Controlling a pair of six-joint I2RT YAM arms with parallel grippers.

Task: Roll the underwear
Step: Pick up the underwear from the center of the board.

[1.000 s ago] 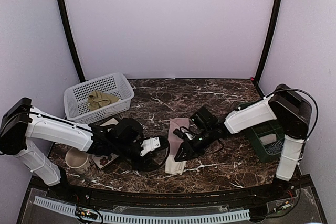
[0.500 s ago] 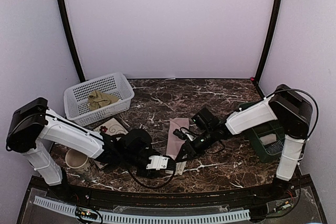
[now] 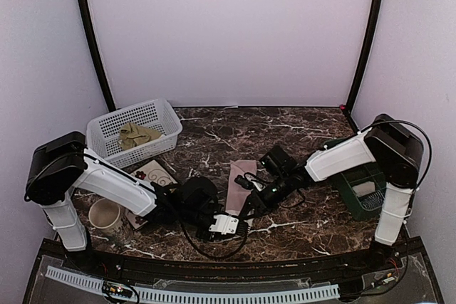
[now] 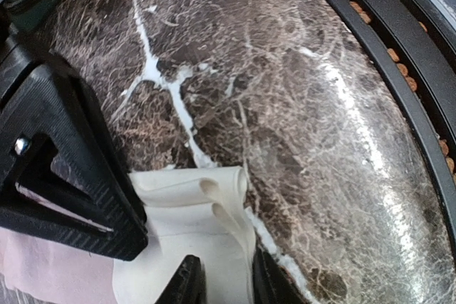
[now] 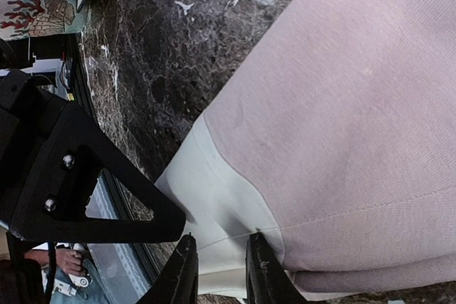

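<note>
Waistband [image 4: 192,211] of pink underwear [image 5: 342,105] sits pinched in left tool [image 4: 226,286] and right tool [image 5: 217,272], both nearly closed.

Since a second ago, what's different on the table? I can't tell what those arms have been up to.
The left gripper swung toward the near edge and rightward to the cream waistband end of the pink underwear, and its fingers narrowed around that band. The right gripper stayed pinching the same waistband. The olive underwear in the basket did not move.
</note>
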